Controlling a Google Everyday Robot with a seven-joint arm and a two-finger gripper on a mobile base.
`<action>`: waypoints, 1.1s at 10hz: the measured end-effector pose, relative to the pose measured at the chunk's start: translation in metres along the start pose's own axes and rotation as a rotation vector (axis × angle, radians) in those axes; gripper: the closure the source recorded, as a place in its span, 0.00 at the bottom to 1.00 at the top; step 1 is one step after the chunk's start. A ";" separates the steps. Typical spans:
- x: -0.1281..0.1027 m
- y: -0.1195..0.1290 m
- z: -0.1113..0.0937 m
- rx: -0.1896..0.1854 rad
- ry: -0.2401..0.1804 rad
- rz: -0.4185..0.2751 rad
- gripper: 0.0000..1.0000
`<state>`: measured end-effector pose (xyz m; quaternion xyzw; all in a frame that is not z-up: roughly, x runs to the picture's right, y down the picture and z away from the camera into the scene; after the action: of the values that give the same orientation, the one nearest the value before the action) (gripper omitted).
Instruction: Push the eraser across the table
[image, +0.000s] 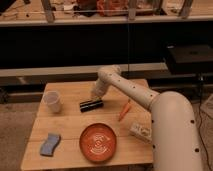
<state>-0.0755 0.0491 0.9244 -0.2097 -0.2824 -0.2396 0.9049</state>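
Observation:
The black eraser lies on the light-brown wooden table, just right of a white cup. My white arm reaches from the lower right over the table's back part. My gripper is at the end of it, just above and behind the eraser's right half, close to it or touching it; contact cannot be told.
A red-orange plate sits at the front middle. A light-blue wavy sponge lies at the front left. An orange stick lies right of the eraser, and a pale small packet near my arm. Dark shelving stands behind the table.

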 end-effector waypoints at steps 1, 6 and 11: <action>-0.001 -0.001 0.002 0.003 0.006 0.001 0.99; -0.002 -0.013 0.016 0.004 0.049 -0.001 0.99; 0.004 -0.018 0.030 -0.094 0.072 0.073 0.99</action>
<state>-0.0946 0.0487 0.9540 -0.2531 -0.2302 -0.2269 0.9118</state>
